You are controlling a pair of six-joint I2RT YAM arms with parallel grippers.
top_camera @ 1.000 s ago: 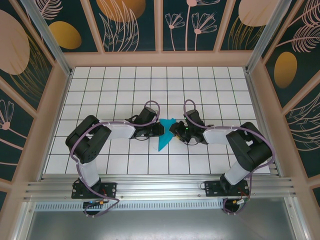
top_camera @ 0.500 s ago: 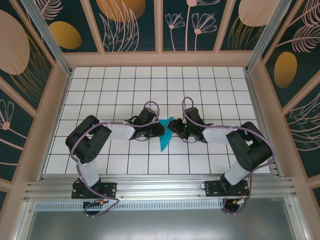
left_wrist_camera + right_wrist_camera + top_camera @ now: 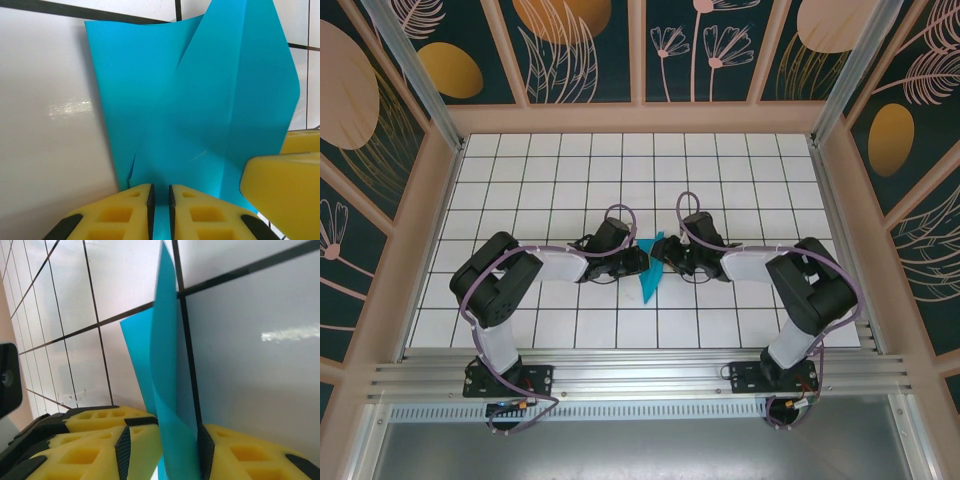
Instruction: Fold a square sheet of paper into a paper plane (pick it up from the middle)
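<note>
Near the middle of the white tiled counter (image 3: 520,180), between the two arms, the teal sheet of paper (image 3: 649,272) stands partly folded, a narrow creased shape whose lower point reaches toward the near edge while its upper part rises off the tiles. On its left side the left end effector (image 3: 640,262) has its yellow fingers (image 3: 120,212) pressed nearly together, and the sheet lies beneath their tips and shows through the thin slit between their black pads, so it is not pinched there. From the left wrist camera the paper (image 3: 200,100) spreads upward from those fingertips in two overlapping flaps with a diagonal crease. Opposite it, the right end effector (image 3: 665,256) meets the sheet from the right, its jaws partly apart. Seen from the right wrist camera, the paper (image 3: 162,340) runs edge-on between the two fingers and lies against one black pad (image 3: 205,450); whether the other pad also presses it cannot be told. Thin dark grid lines divide the glossy counter. Dark panels with peach and gold plant drawings, set in pale frames, wall it in, and an aluminium rail (image 3: 640,375) lines the near edge.
</note>
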